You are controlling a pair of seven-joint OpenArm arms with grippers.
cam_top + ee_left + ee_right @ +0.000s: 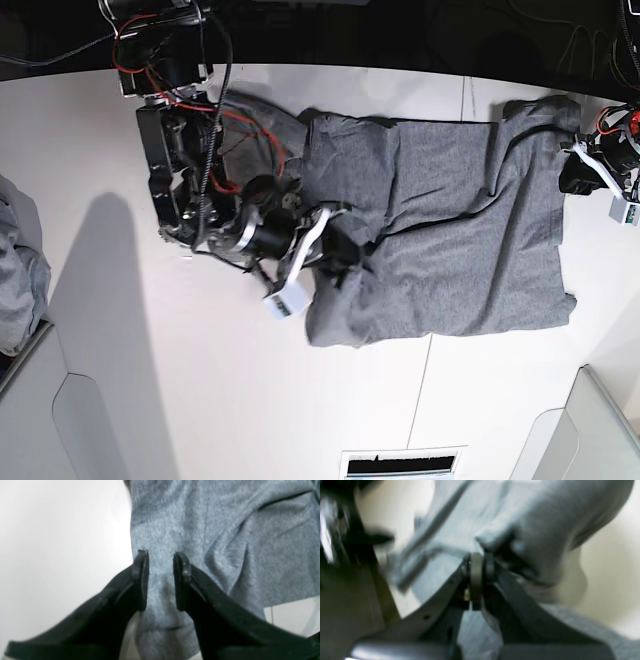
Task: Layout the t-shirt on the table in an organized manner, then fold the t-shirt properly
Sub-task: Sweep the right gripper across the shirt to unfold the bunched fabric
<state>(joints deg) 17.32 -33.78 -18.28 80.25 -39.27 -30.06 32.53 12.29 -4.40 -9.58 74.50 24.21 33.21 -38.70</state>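
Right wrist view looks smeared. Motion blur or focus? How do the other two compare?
Right wrist: streaked smear across the t-shirt and the shut right tool, which suggests motion blur. Left wrist: softly defocused, though the left tool edges read. Base: sharp except for motion blur at the right gripper and the cloth by it, with a soft arm shadow on the table.

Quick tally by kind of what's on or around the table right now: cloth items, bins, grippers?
Cloth items: 2 (t-shirt, paler bunched cloth)
Bins: 2 (left bin, right bin)
Grippers: 2 (right gripper, left gripper)
Total: 6
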